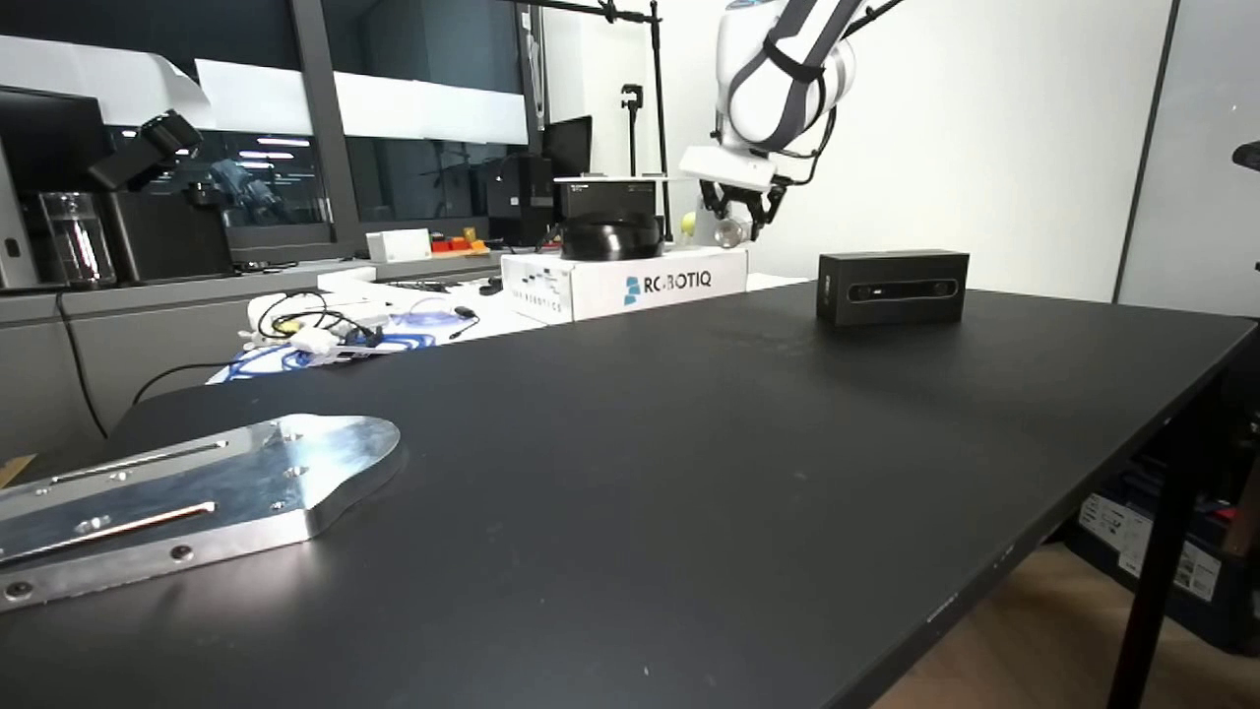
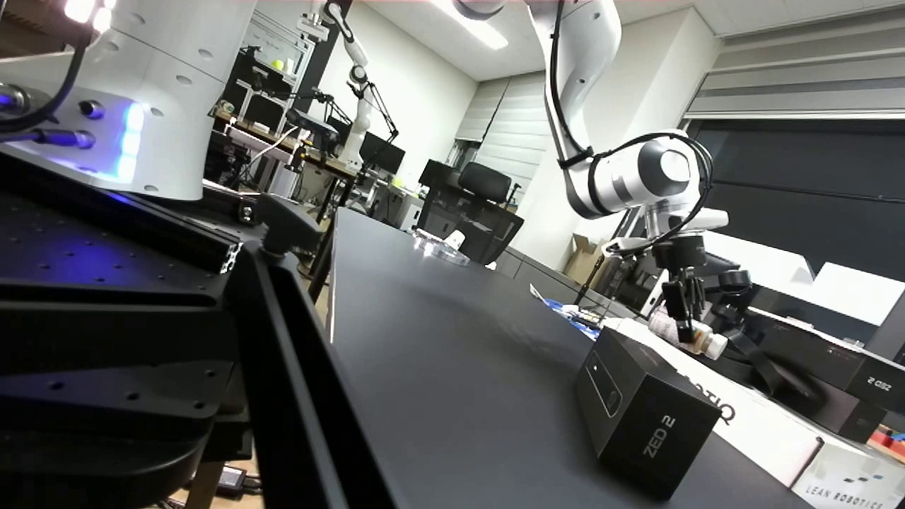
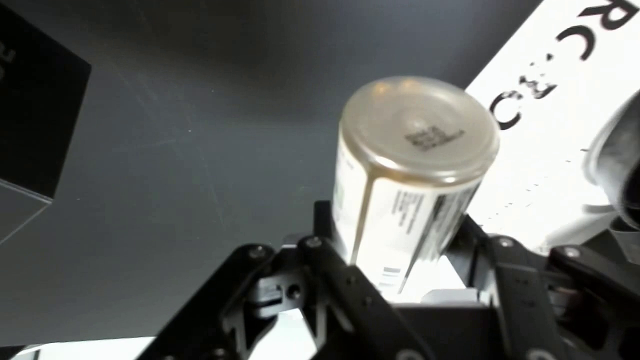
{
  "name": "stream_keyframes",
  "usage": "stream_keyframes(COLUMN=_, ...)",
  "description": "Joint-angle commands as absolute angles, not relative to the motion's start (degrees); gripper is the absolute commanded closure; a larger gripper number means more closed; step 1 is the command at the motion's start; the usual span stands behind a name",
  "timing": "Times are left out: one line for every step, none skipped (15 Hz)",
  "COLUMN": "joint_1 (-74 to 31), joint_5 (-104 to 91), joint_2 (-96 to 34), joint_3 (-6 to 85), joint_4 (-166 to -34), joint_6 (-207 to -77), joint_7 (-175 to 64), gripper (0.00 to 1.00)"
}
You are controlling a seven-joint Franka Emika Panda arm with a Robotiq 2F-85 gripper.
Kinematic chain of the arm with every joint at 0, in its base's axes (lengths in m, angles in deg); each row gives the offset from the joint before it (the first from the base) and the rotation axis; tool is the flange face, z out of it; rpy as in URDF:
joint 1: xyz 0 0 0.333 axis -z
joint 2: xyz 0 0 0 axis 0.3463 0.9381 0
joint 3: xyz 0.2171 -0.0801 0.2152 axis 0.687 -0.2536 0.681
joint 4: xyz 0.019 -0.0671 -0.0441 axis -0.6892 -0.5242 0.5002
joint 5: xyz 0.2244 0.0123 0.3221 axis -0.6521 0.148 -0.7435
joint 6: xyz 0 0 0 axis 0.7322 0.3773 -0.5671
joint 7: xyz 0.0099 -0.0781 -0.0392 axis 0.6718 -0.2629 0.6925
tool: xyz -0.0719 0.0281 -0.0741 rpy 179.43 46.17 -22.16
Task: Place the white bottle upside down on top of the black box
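Observation:
The white bottle, with a white printed label and white cap, hangs in my gripper (image 3: 395,225) in the wrist view. The bottle (image 3: 420,130) lies on its side, its round base facing the wrist camera. In an exterior view, the bottle (image 2: 707,343) has its cap pointing right; its base also shows in an exterior view (image 1: 730,233). The fingers are shut on its sides. The black box (image 1: 891,286) sits on the dark table and also shows in an exterior view (image 2: 650,417). A corner of the box (image 3: 40,115) shows at left in the wrist view. The gripper is above and apart from it.
A long white printed cardboard box (image 1: 650,286) lies along the table's far edge, near the gripper. A black round object (image 1: 612,236) and dark boxes stand on it. A shiny metal plate (image 1: 207,492) lies at the table's other end. Cables (image 1: 325,330) lie behind the table (image 1: 640,492).

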State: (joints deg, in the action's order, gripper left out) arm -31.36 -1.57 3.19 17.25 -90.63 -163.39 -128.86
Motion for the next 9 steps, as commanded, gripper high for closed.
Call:
stream_keyframes(joint_1=-34.5, joint_5=-0.3, joint_2=-5.2, joint_3=18.1, joint_4=-99.3, joint_6=-164.9, joint_7=-128.4, gripper=0.69)
stream_keyframes(joint_1=-34.8, joint_5=-0.6, joint_2=-6.6, joint_3=18.8, joint_4=-100.2, joint_6=-163.9, joint_7=-127.9, gripper=0.69)
stream_keyframes(joint_1=-34.3, joint_5=-1.4, joint_2=-8.0, joint_3=20.6, joint_4=-100.5, joint_6=-161.5, joint_7=-126.7, gripper=0.69)
stream_keyframes(joint_1=-32.9, joint_5=-2.6, joint_2=-9.1, joint_3=23.0, joint_4=-100.2, joint_6=-157.9, joint_7=-124.9, gripper=0.69)
stream_keyframes(joint_1=-30.7, joint_5=-4.4, joint_2=-9.9, joint_3=26.2, joint_4=-99.0, joint_6=-153.0, joint_7=-122.4, gripper=0.69)
stream_keyframes(joint_1=-29.5, joint_5=-5.5, joint_2=-10.2, joint_3=27.7, joint_4=-97.8, joint_6=-148.9, joint_7=-121.4, gripper=0.69)
stream_keyframes(joint_1=-27.9, joint_5=-7.1, joint_2=-10.4, joint_3=29.7, joint_4=-96.2, joint_6=-144.3, joint_7=-119.7, gripper=0.69)
stream_keyframes(joint_1=-26.5, joint_5=-8.7, joint_2=-10.5, joint_3=31.1, joint_4=-94.9, joint_6=-139.9, joint_7=-118.4, gripper=0.69)
stream_keyframes(joint_1=-25.0, joint_5=-9.9, joint_2=-10.2, joint_3=32.1, joint_4=-93.4, joint_6=-136.1, joint_7=-117.2, gripper=0.69)
